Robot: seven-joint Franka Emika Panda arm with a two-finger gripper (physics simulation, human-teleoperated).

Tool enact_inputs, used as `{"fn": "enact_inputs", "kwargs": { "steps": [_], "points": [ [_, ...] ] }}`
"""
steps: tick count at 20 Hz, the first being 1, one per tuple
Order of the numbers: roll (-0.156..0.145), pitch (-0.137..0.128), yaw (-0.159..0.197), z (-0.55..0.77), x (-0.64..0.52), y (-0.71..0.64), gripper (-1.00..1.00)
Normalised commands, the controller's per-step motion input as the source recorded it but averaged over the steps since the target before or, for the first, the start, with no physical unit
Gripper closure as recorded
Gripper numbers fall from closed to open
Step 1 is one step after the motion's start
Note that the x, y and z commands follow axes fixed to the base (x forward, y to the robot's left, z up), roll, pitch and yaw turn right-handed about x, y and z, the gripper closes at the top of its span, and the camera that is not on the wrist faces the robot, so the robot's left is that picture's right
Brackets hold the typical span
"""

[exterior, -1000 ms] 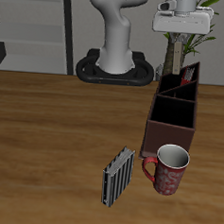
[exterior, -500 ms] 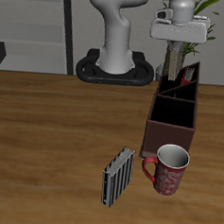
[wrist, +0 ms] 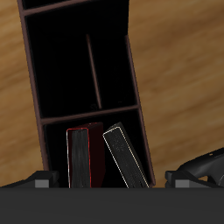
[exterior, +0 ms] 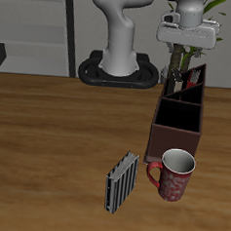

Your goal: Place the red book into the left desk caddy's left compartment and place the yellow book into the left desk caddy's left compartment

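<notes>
**Red book and yellow book both in the caddy's end compartment**

Red book [wrist: 79,157] stands on edge in the left desk caddy [exterior: 180,138], in the end compartment farthest from the mug [exterior: 174,174]. The yellow book [wrist: 124,156] leans beside it in that same compartment, tilted, with a dark gap between them. My gripper [exterior: 186,54] hangs directly above that end of the caddy, fingers spread apart and holding nothing. A black-and-white striped book [exterior: 120,181] lies on the table [exterior: 58,133] beside the mug.
</notes>
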Motion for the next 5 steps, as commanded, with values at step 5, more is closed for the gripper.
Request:
{"fn": "enact_inputs", "kwargs": {
  "steps": [5],
  "points": [
    [-0.007,-0.016,0.014,0.12,-0.03,-0.07,-1.0]
  ]
}}
